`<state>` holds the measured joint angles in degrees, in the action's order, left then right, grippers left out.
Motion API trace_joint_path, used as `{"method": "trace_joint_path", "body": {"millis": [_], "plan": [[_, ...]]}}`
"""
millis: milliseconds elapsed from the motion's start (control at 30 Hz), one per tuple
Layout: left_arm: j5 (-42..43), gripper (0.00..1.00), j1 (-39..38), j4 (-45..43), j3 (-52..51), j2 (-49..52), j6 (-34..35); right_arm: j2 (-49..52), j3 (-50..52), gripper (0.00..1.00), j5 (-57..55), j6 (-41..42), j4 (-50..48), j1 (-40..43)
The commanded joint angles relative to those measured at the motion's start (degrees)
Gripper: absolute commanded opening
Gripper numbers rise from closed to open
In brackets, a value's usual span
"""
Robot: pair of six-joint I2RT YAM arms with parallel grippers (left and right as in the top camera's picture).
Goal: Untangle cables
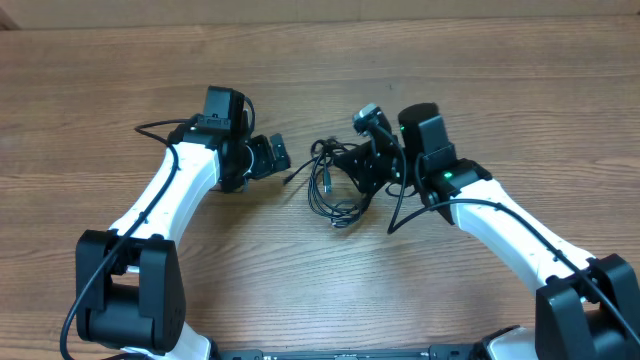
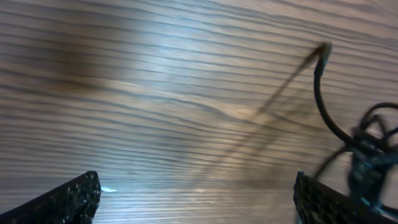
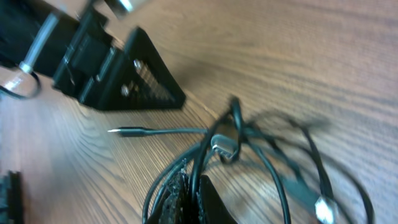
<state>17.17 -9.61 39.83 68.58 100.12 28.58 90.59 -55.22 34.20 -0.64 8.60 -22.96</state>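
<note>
Robotics lab bench: twin arms point(image 1: 170, 190) on wood-grain table point(image 1: 320, 285).

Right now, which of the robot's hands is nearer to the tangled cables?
Right. The right hand is shut on the cables at the tangle's edge; the left hand stands open beside the tangle, apart from it.

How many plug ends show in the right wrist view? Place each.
3: slim plug out left of the tangle, silver plug at its middle, blurred plug at lower right. Others may hide among the cables.
</note>
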Motion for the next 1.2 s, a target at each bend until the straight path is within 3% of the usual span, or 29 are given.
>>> {"method": "trace_joint_path", "body": {"millis": [0,100,267,633,1067,1133,1167], "plan": [[11.6,0.99,0.3,-1.2,1.0,-0.2,-0.2,-1.7,-1.1,0.04,7.3,2.4,-2.9,1.0],[18.1,0.99,0.3,-2.6,1.0,-0.2,0.0,-1.7,-1.1,0.04,8.1,3.5,-4.7,1.3],[19.2,1.0,0.3,-2.4,1.0,-0.2,2.3,-1.7,-1.1,0.04,8.1,3.7,-4.6,1.5],[30.8,0.99,0.3,-3.1,1.0,-0.2,8.6,-1.8,-1.1,0.04,9.7,9.7,-11.9,1.7],[32.1,0.99,0.4,-12.5,1.0,-0.2,15.9,-1.8,-1.1,0.04,11.9,15.9,-17.0,3.4],[33.0,0.91,0.4,-14.3,1.0,-0.2,16.5,-1.8,-1.1,0.04,13.6,16.3,-17.4,4.4],[34.0,0.82,0.4,-15.3,1.0,-0.2,16.5,-1.8,-1.1,0.04,14.1,17.3,-17.6,5.0]]}}
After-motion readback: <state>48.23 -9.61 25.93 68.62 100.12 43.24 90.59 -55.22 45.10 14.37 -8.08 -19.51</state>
